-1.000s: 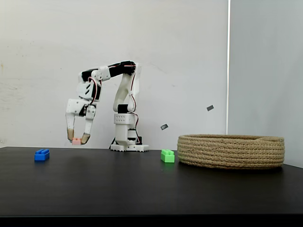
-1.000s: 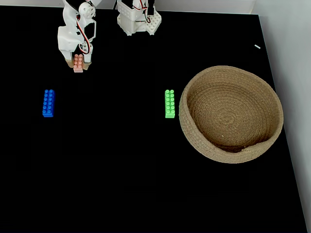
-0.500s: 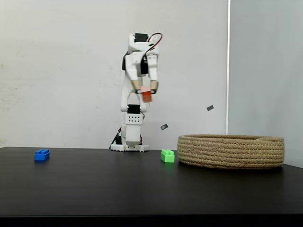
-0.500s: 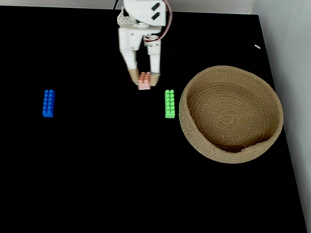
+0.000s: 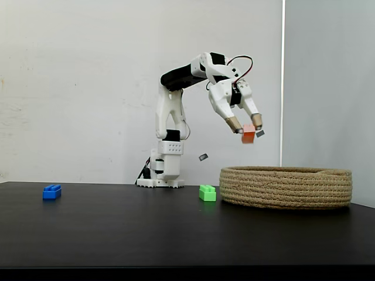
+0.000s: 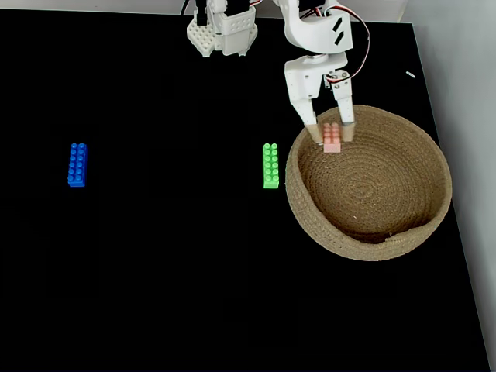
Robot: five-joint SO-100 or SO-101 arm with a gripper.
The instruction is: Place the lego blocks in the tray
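My gripper (image 5: 246, 127) (image 6: 332, 136) is opening and letting go of the pale pink lego block (image 5: 248, 134) (image 6: 332, 138) in the air above the near-left rim of the tray (image 5: 287, 188) (image 6: 403, 232), a wide coiled rope basket. On the black table the green block (image 5: 207, 192) (image 6: 270, 164) lies just left of the tray. Far to the left lies the blue block (image 5: 51, 191) (image 6: 77, 163). Nothing lies inside the tray in the top-down fixed view.
The arm's white base (image 5: 161, 175) (image 6: 223, 31) stands at the back edge of the black table (image 6: 170, 271). A white wall rises behind it, and the table's right edge runs close to the tray.
The arm has swung right and reached outward, carrying the pink block from above the table left of the green block to above the tray's left rim. The other blocks have not moved.
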